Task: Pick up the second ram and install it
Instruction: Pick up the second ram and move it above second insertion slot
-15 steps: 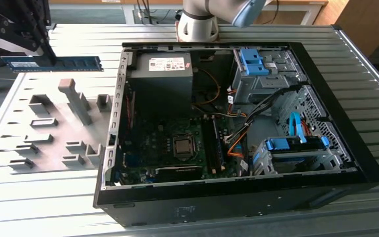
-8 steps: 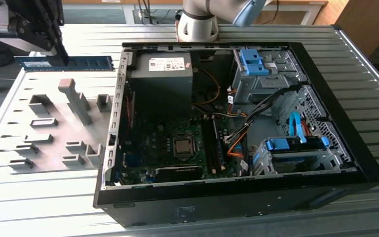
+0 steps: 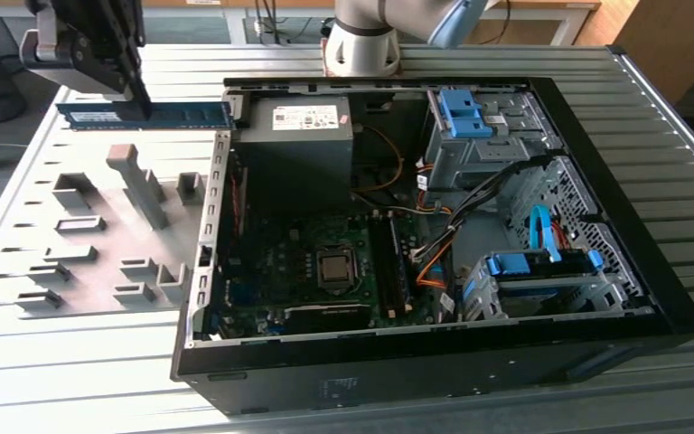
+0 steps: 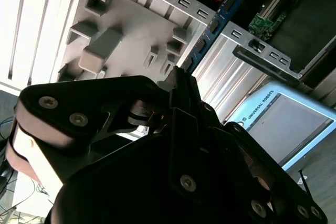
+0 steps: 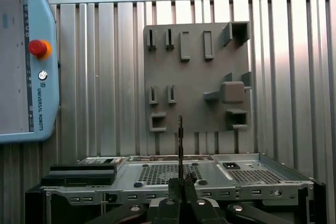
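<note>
The second ram (image 3: pixel 184 115) is a thin blue-green stick with black chips. It hangs level in the air above the table, beyond the grey holder plate (image 3: pixel 106 235) and at the exterior view's left of the open computer case (image 3: pixel 636 271). My gripper (image 3: pixel 137 108) is shut on the stick near its middle. In the second wrist view the ram (image 4: pixel 215 23) juts out past the gripper (image 4: pixel 177 76) over the case's metal edge. The first wrist view has the ram (image 5: pixel 180 140) edge-on, rising from the gripper (image 5: pixel 180 186).
Inside the case, the motherboard (image 3: pixel 311 271) has long dark memory slots (image 3: pixel 387 262) beside the processor socket. A power supply (image 3: pixel 299 136) and blue drive-bay clips (image 3: pixel 462 113) fill the far side. A teach pendant (image 5: pixel 26 66) lies on the ribbed metal table (image 5: pixel 105 77).
</note>
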Controlling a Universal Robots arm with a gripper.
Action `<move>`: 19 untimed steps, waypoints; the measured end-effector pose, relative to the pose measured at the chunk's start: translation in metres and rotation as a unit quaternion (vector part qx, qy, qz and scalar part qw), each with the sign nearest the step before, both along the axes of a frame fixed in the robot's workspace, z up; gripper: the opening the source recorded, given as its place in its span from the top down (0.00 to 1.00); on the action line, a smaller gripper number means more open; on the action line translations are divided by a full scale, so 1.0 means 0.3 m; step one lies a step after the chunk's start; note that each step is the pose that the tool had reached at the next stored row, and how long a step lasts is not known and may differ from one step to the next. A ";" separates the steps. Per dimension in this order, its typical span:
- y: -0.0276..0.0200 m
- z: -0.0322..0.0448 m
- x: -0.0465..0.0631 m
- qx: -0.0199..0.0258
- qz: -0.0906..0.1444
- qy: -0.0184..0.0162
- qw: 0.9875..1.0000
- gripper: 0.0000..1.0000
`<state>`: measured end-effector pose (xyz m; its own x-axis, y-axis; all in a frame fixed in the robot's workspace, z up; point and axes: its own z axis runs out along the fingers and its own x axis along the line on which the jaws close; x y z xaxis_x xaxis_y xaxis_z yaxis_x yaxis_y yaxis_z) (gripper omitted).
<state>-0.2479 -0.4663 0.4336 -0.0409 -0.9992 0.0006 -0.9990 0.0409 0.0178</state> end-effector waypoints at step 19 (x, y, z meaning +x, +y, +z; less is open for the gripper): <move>0.000 0.000 0.171 0.000 0.000 0.000 1.000 0.86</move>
